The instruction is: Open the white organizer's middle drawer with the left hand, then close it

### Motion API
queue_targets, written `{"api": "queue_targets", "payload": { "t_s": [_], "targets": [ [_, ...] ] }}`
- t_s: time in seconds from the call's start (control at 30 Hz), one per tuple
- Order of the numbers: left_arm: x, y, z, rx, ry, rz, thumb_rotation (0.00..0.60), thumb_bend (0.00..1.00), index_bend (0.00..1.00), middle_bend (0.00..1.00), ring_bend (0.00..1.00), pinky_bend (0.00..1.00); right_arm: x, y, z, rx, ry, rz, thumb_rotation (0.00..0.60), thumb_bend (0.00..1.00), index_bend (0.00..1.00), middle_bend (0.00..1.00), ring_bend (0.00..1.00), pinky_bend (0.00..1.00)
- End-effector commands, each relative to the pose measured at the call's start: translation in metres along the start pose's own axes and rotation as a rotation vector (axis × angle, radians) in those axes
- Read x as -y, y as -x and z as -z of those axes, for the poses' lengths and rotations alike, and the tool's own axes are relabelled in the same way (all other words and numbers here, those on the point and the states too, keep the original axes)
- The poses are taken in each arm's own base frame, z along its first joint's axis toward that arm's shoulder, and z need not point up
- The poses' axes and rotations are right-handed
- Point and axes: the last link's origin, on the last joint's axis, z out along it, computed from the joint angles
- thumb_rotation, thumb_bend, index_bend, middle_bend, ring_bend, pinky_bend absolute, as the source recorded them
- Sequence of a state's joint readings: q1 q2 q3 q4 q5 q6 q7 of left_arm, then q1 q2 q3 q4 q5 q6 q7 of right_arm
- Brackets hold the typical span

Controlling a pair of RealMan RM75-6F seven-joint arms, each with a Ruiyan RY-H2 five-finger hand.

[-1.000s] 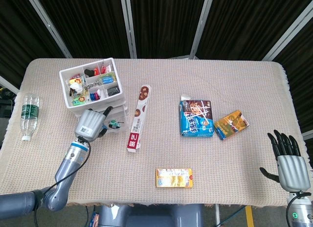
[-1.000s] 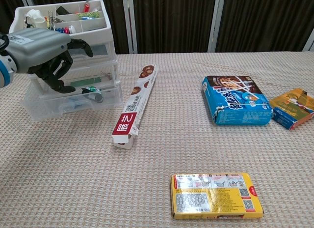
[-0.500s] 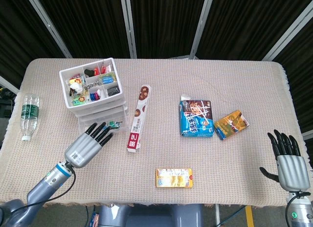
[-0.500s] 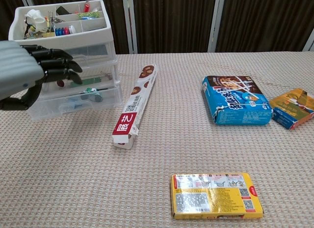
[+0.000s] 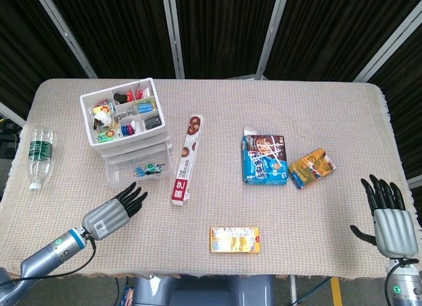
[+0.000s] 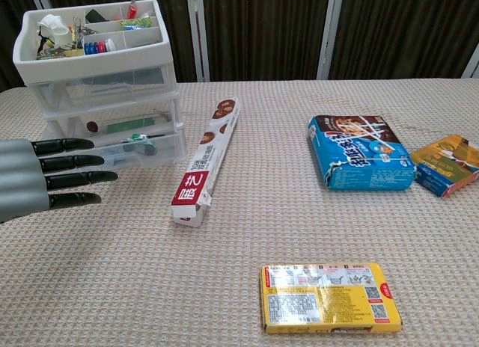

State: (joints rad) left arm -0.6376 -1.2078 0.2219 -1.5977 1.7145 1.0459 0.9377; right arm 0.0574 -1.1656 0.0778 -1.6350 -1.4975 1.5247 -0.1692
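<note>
A clear water bottle [image 5: 37, 155] is lying at the table's far left edge. The white organizer [image 5: 128, 126] is standing at the back left, one of its drawers pulled partway out toward the front. The left hand [image 5: 113, 211] is hovering in front of it, apart from it, fingers straight and spread, grasping nothing. A long red-and-white box [image 5: 186, 159] is lying just right of the organizer, then a yellow packet [image 5: 235, 239] (near the front edge), a blue box [image 5: 264, 159] and an orange box [image 5: 311, 167]. The right hand [image 5: 388, 216] is resting at the far right, fingers extended and empty.
</note>
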Motion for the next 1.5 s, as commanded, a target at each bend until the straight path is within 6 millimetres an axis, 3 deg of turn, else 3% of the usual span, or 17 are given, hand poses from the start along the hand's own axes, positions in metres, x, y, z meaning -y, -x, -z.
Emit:
{"api": "queue_targets", "payload": {
  "t_s": [0.03,0.47,1.13,1.37,1.5],
  "targets": [
    [-0.002,0.005,-0.008,0.027,0.026,-0.041,0.600,1.00,0.15,0.00,0.00,0.03,0.000,0.000,0.000,0.000,0.000,-0.001,0.600,0.00,0.06,0.00,0.00,0.00],
    [-0.007,0.012,-0.023,0.078,0.025,-0.061,0.600,1.00,0.16,0.00,0.00,0.03,0.000,0.000,0.000,-0.001,-0.001,-0.003,0.600,0.00,0.07,0.00,0.00,0.00],
    [0.029,0.043,-0.037,0.202,-0.156,0.027,0.600,1.00,0.16,0.00,0.00,0.03,0.001,0.000,0.001,0.002,-0.001,-0.002,0.600,0.00,0.06,0.00,0.00,0.00],
    [0.034,0.054,-0.033,0.238,-0.191,0.049,0.600,1.00,0.16,0.00,0.00,0.03,0.000,0.000,0.000,0.003,-0.001,-0.002,0.600,0.00,0.06,0.00,0.00,0.00],
    [0.027,0.042,-0.021,0.188,-0.188,0.098,0.600,1.00,0.15,0.00,0.00,0.03,0.000,0.000,0.000,0.004,0.000,-0.001,0.600,0.00,0.07,0.00,0.00,0.00]
  ]
}}
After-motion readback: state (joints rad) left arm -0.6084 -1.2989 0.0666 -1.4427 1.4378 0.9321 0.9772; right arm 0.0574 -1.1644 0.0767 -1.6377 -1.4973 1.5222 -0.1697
